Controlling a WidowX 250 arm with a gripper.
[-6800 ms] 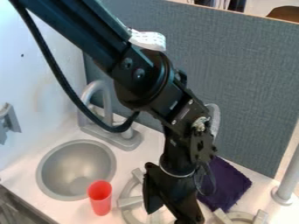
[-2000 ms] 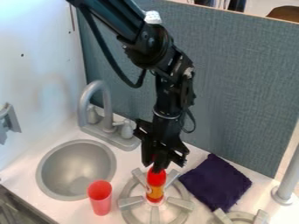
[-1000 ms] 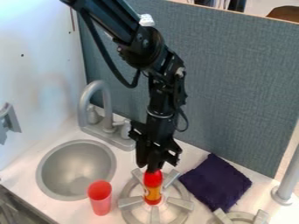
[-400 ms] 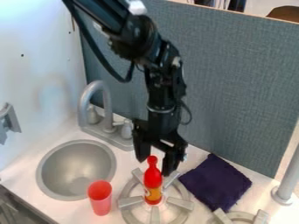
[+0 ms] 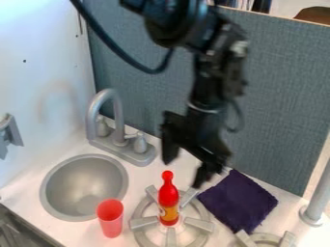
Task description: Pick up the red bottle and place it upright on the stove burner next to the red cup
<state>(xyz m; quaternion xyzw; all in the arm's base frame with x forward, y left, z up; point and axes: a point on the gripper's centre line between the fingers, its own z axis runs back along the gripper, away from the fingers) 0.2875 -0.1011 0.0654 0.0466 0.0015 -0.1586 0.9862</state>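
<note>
My black gripper point(image 5: 183, 174) hangs open above and behind the stove burner, its two fingers spread wide with nothing between them. Just below and in front of it, a red bottle with a yellow-orange label point(image 5: 169, 200) stands upright on the middle of the grey burner point(image 5: 143, 222), apart from the fingers. A dark purple cloth point(image 5: 238, 201) lies flat on the counter to the right of the burner, near the right finger. To the left of the burner stands a translucent red cup point(image 5: 111, 219).
A round grey sink point(image 5: 84, 188) is set in the counter at the left, with a grey faucet point(image 5: 118, 120) behind it. The blue-grey panel point(image 5: 277, 96) rises behind the arm. A grey post point(image 5: 319, 198) stands at the right edge.
The gripper was around the bottle's top; it has opened, let go, and moved up and to the right. The bottle, hidden behind the arm at first, now stands free on the burner.
</note>
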